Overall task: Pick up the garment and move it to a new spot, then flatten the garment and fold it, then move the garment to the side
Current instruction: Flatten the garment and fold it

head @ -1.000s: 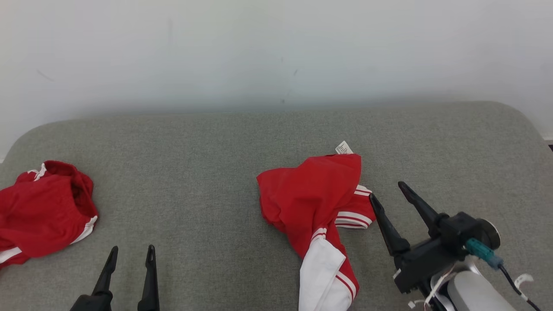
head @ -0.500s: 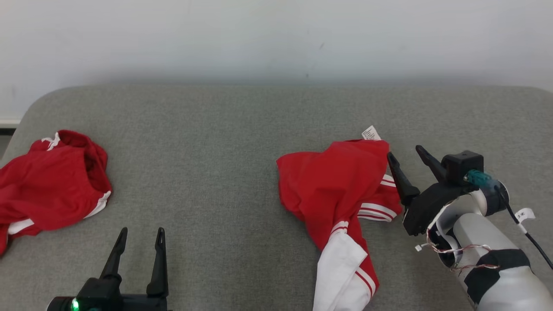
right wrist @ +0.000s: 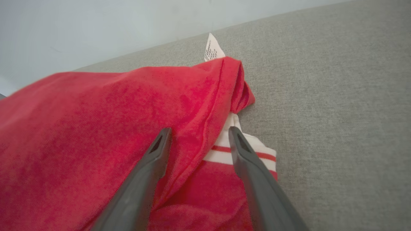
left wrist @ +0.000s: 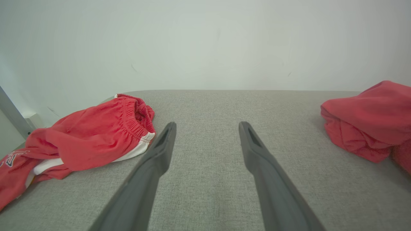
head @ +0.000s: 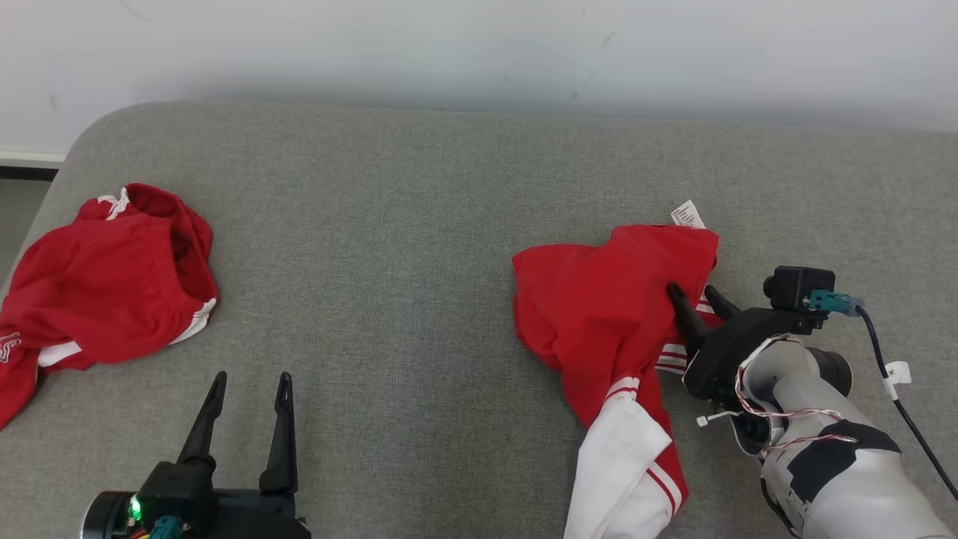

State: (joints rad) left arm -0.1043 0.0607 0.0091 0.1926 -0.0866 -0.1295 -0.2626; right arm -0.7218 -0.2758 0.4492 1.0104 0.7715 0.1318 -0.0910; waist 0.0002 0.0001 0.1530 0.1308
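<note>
Head view: the red garment (head: pixel 599 314) lies crumpled right of centre on the grey cushion (head: pixel 412 247) (white label (head: pixel 687 214) at its far corner). The right gripper (head: pixel 690 289) straddles its right edge, fingers spread, not clenched. The left gripper (head: pixel 251 376), near left, is spread wide and empty.

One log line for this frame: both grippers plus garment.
phase: grasp approach | right gripper: open, astride garment edge | left gripper: open, empty | garment: crumpled on grey cushion
</note>
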